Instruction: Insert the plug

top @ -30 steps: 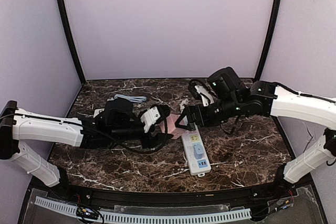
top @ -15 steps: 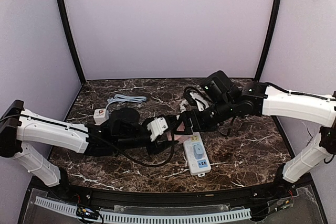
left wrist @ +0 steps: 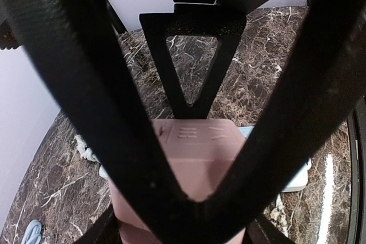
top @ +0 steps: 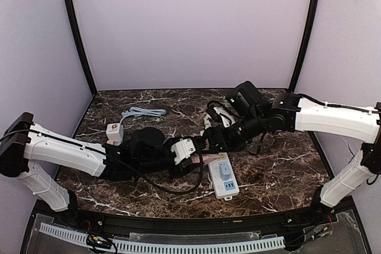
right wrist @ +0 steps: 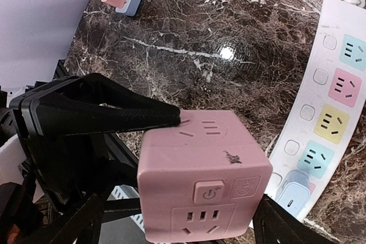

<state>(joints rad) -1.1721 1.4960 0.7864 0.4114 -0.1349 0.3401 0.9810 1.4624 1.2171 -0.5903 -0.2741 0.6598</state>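
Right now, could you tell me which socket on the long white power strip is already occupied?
The one beside the lower teal socket, filled by a pale blue-and-white adapter; the upper teal socket, pink socket and yellow socket are empty.

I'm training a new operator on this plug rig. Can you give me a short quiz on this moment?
1. True or false: the left gripper holds the pink socket cube.
2. What colour is the body of the power strip? A black, B white, C red.
3. Fill in: the table has a dark ____ pattern with pale veins.
Key: 1 true; 2 B; 3 marble.
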